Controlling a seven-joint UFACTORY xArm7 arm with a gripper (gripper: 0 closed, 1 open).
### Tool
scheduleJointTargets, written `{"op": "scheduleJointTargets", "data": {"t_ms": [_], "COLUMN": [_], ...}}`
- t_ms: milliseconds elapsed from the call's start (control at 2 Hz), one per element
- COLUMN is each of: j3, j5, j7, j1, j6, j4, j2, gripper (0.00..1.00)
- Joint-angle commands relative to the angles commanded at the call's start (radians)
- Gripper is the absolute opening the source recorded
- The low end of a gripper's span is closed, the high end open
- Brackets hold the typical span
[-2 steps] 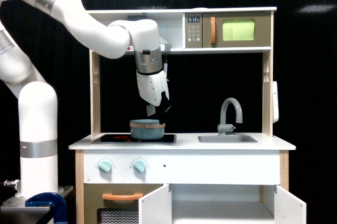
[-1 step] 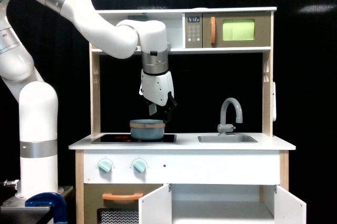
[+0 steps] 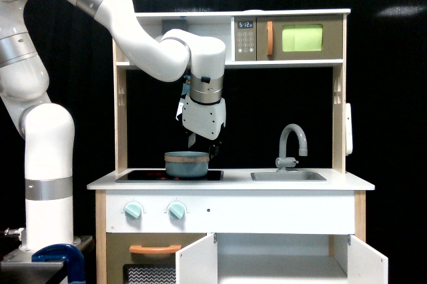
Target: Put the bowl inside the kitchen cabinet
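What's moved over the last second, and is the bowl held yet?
The end effector has shifted toward the exterior view's right, above the bowl's right rim. Nothing is gripped. The bowl sits unmoved on the stovetop, and the kitchen cabinet doors stay open.

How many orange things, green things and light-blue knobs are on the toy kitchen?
Orange things: 2, the orange microwave handle and the orange oven handle.
Green things: 1, the green microwave window.
Light-blue round knobs: 2, one and another.
Total: 5.
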Motion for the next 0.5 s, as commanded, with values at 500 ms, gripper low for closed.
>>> {"op": "scheduleJointTargets", "data": {"t_ms": [500], "j3": [0.089], "j5": [-0.068], "j7": [0.186], "j1": [-0.015], "j6": [-0.026], "j4": [0.01], "j2": [0.007], "gripper": [1.0]}}
